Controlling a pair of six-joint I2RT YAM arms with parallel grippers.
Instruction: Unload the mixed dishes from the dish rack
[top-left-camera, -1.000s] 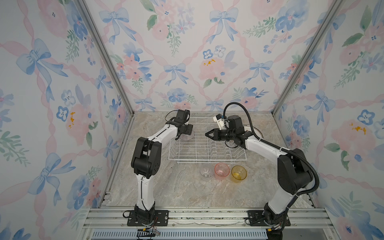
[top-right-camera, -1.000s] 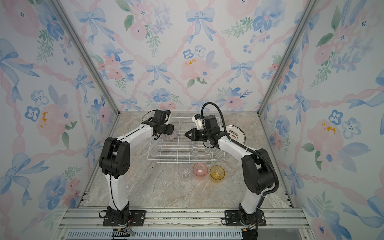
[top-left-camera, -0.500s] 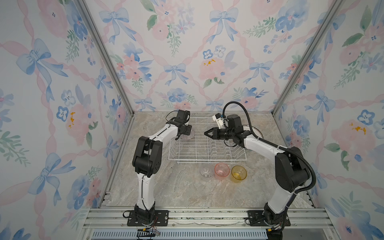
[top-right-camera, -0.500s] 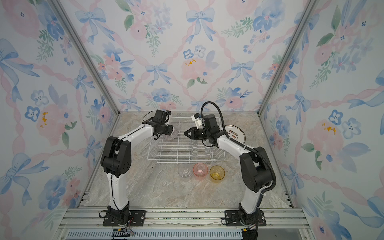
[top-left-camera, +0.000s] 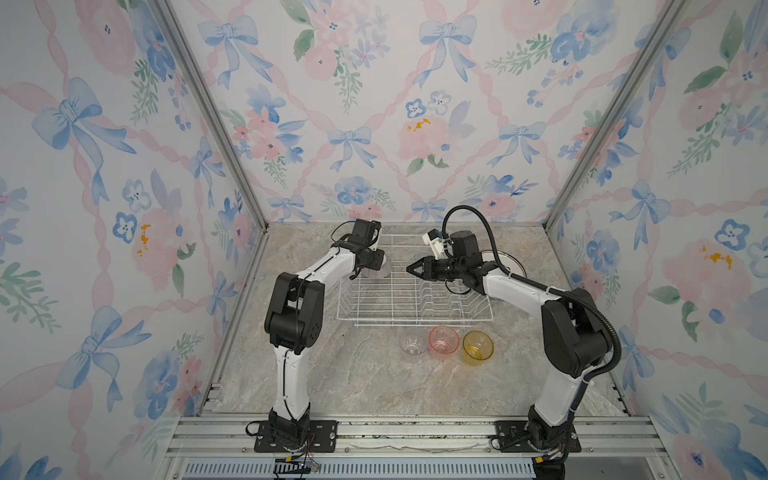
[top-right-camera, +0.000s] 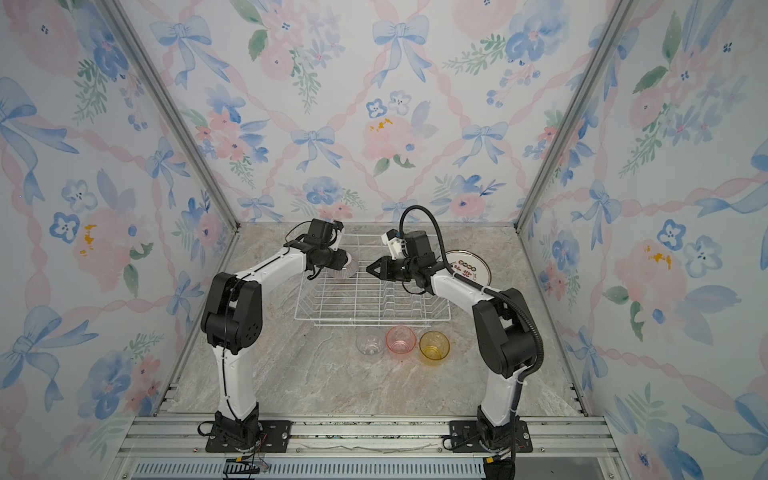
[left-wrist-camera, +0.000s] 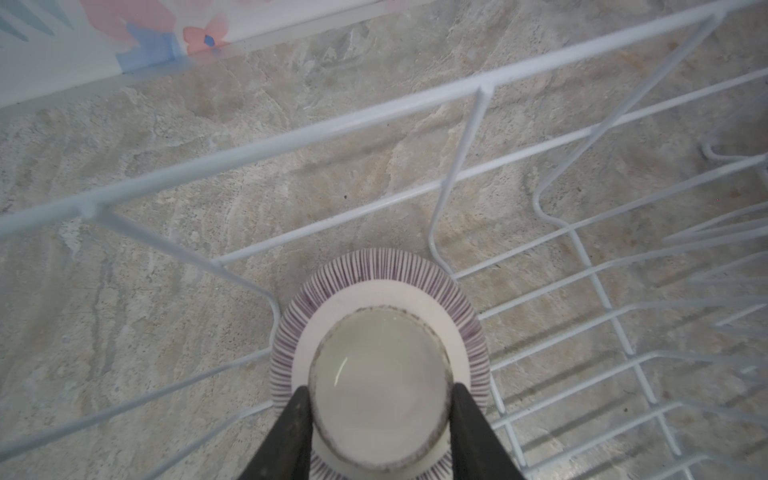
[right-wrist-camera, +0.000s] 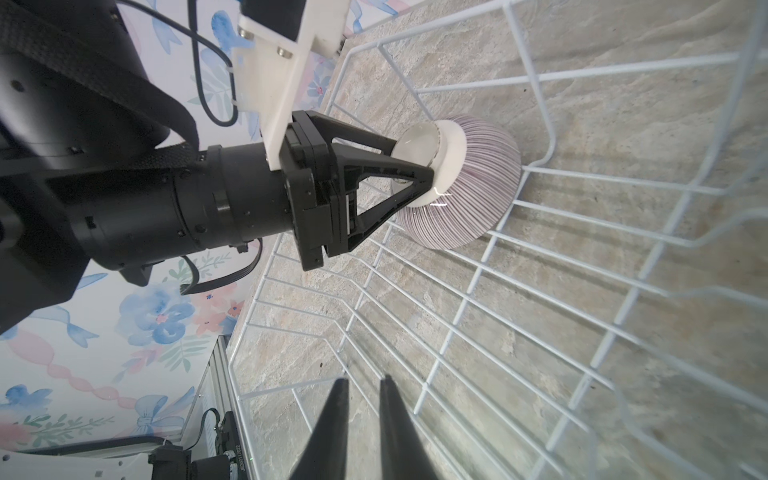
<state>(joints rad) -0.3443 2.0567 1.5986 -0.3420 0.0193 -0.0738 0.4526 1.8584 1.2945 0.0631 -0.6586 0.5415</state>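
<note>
The dish rack is white coated wire, smooth with a slight sheen. The bowl looks like glossy glazed ceramic, with a rougher greyish foot ring. Left gripper jaws are matt black plastic. The bench is matt and stone-look. At the rack's 6 o'clock, the clear tumbler, pink tumbler and yellow tumbler are see-through and shiny.

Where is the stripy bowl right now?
In both top views the bowl is in the far left corner of the rack, and the left claw grips its white foot.
</note>
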